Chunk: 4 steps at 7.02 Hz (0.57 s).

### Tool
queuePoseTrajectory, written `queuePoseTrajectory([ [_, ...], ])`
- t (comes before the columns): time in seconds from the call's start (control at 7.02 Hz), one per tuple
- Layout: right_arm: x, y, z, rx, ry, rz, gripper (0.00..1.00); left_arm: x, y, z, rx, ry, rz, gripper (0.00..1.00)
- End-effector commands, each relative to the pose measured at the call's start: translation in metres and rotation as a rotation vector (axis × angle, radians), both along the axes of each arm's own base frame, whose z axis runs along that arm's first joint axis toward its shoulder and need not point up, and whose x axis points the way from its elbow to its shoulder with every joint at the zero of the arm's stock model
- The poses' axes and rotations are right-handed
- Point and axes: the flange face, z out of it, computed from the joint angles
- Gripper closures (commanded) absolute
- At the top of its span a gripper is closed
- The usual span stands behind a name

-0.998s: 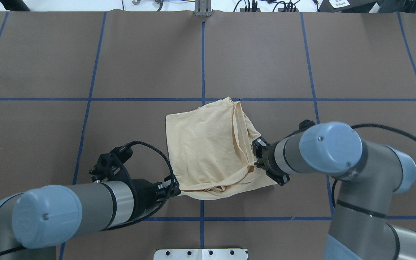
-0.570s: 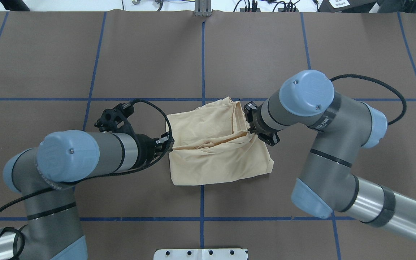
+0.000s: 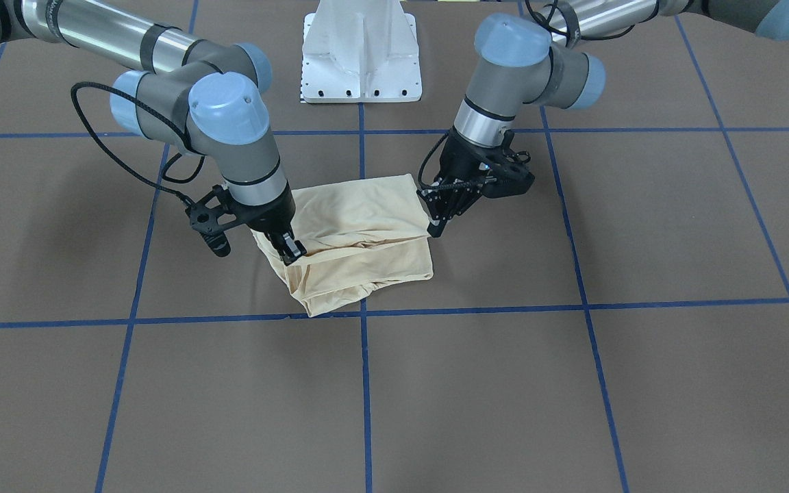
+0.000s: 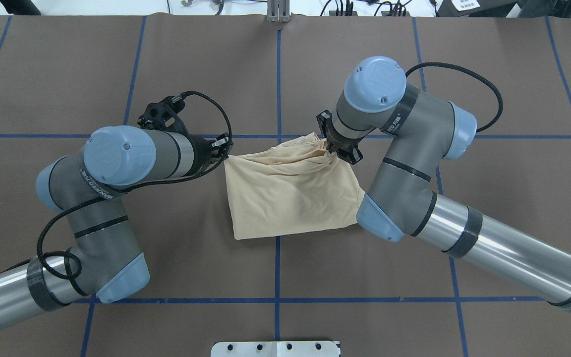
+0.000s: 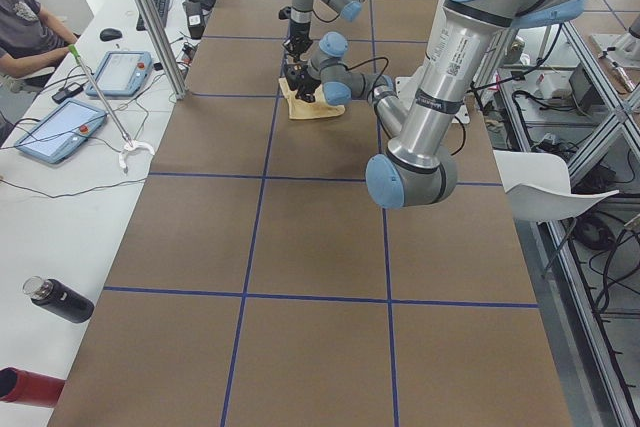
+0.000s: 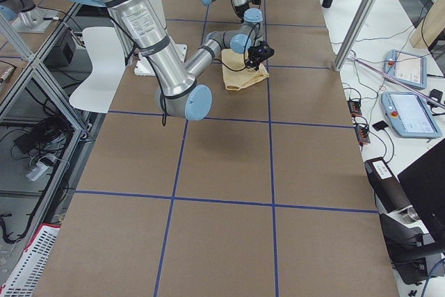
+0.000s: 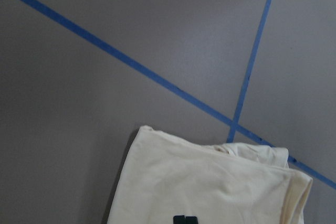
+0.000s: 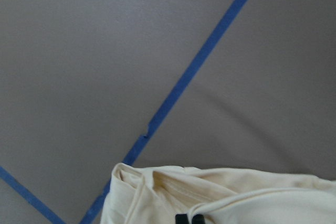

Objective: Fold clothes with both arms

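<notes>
The cream-yellow T-shirt (image 4: pixel 290 196) lies folded in the middle of the brown table, plain side up, with no print showing. My left gripper (image 4: pixel 226 151) is shut on the shirt's far left corner, low over the table. My right gripper (image 4: pixel 332 147) is shut on the bunched far right corner. Seen from the front, the left gripper (image 3: pixel 433 229) pinches the T-shirt (image 3: pixel 360 229) at the view's right, and the right gripper (image 3: pixel 292 252) at its left. Each wrist view shows closed fingertips (image 7: pixel 185 219) (image 8: pixel 189 219) on cream fabric (image 7: pixel 210 182) (image 8: pixel 236 198).
Blue tape lines (image 4: pixel 278 89) grid the table. The white pedestal base (image 3: pixel 361 51) stands behind the shirt on the robot's side. A side bench holds tablets (image 5: pixel 60 127), bottles (image 5: pixel 55 299) and a seated person (image 5: pixel 25 27).
Both grippers carried the shirt's near edge away from the robot and over to its far edge, folding the shirt in half. Both arms have stretched forward.
</notes>
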Motion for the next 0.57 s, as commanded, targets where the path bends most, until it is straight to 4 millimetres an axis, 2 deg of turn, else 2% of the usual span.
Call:
queuePoseTrajectory([
  [0.0, -0.018, -0.073, 0.013, 0.043, 0.033, -0.01, 0.01, 0.009, -0.062, 0.037, 0.043, -0.076, -0.032, 0.52],
  [0.14, -0.003, -0.105, 0.011, 0.087, 0.057, -0.046, 0.0, -0.008, -0.079, 0.039, 0.069, -0.097, -0.048, 0.51],
  [0.29, 0.033, -0.131, 0.009, 0.073, 0.035, -0.037, 0.0, -0.012, -0.081, 0.039, 0.079, -0.1, -0.05, 0.51],
  [0.43, 0.059, -0.147, 0.018, 0.101, 0.059, -0.046, 0.0, -0.013, -0.081, 0.037, 0.087, -0.091, -0.048, 0.51],
])
